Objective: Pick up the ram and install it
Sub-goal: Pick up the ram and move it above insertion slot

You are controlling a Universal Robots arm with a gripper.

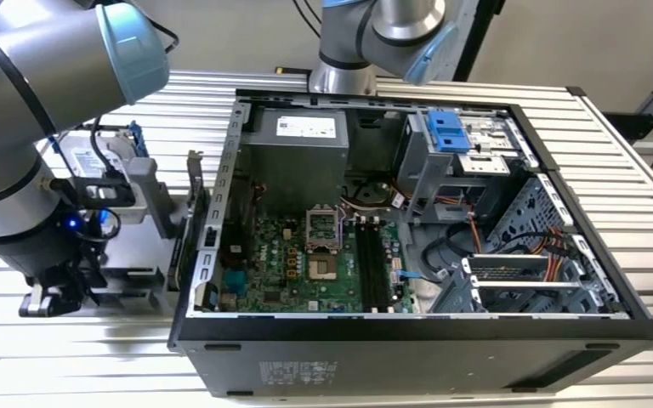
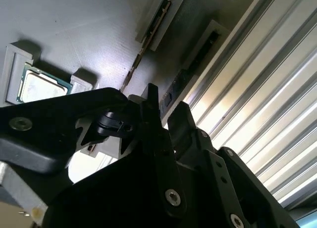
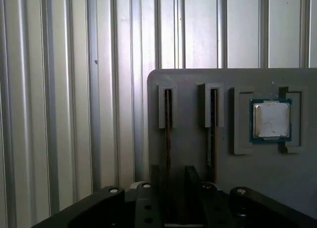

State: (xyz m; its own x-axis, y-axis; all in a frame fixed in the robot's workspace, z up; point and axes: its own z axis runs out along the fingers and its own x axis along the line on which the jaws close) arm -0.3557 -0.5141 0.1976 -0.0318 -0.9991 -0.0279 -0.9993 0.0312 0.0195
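The ram (image 3: 168, 134), a thin dark stick, stands on edge in what seems a grey slotted holder (image 3: 190, 89).

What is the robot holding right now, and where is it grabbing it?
Nothing yet. The open end effector straddles the end of one ram, which sits in its grey holder.

The gripper (image 3: 173, 172) is low over the grey tray (image 3: 247, 198), fingers (image 3: 193, 177) apart, one on each side of the ram (image 3: 168, 134). A second ram stick (image 3: 212, 134) stands just beside one finger, leaving only a narrow channel. The processor chip (image 3: 271, 120) lies beyond it. Off the gripper's other finger, the ribbed surface (image 3: 64, 114) is bare. The computer case (image 1: 207, 246) wall rises near the tray.
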